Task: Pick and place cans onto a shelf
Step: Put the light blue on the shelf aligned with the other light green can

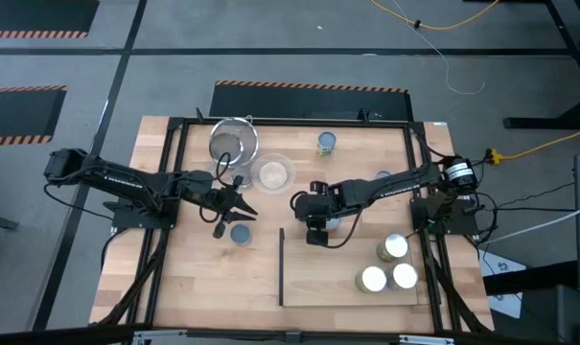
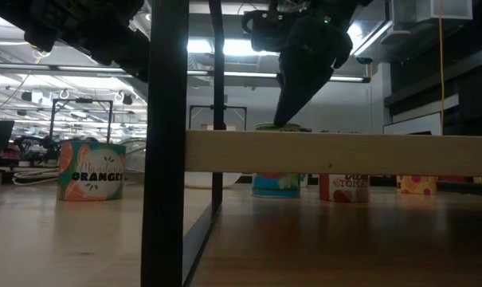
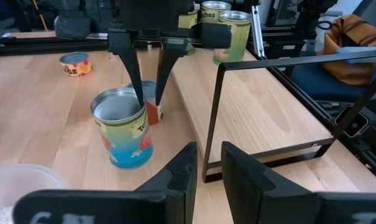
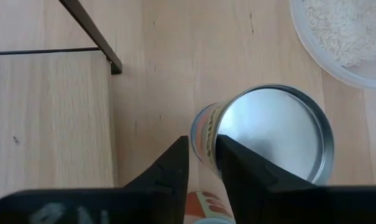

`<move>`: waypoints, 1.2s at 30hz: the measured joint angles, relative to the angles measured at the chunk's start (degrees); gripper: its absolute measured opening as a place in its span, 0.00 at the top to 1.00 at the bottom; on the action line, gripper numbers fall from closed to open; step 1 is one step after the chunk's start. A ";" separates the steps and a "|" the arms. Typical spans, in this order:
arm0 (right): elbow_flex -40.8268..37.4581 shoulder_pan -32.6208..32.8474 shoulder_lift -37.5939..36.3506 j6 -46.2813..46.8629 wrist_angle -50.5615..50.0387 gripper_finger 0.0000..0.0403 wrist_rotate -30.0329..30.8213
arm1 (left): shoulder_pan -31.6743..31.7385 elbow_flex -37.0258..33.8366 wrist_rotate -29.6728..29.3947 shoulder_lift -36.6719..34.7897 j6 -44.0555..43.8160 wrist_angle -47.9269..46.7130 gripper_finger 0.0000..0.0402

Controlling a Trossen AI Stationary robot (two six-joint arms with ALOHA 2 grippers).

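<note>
A can with a silver lid and a green-and-blue label stands upright on the table, just off the shelf's dark upright edge. My right gripper comes down on it, open, its fingers either side of the rim. A red-labelled can stands right behind it. Three cans stand on the shelf's right part. My left gripper hovers open and empty at the table's middle left, beside a can with a pale blue top. My right gripper stands astride the can's rim on the side toward the red-labelled can, slanting steeply down from above. One finger is over the lid, the other outside the wall. Whether either finger touches the can, I cannot tell.
A mesh strainer and a clear bowl of grains sit at the far middle, with one more can near the far edge. The shelf's left part is bare wood.
</note>
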 joint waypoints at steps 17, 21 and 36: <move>0.09 -0.02 0.07 -0.09 -0.09 0.99 -0.44 | 0.00 0.00 0.00 0.00 -0.15 0.00 0.83; 1.42 -0.02 0.37 -0.70 -0.91 0.99 -0.73 | 0.00 0.00 0.00 0.00 -1.15 0.00 0.83; 14.33 1.86 0.44 -3.15 -12.50 1.00 -0.63 | -0.02 0.00 -0.02 0.00 -1.31 0.00 0.83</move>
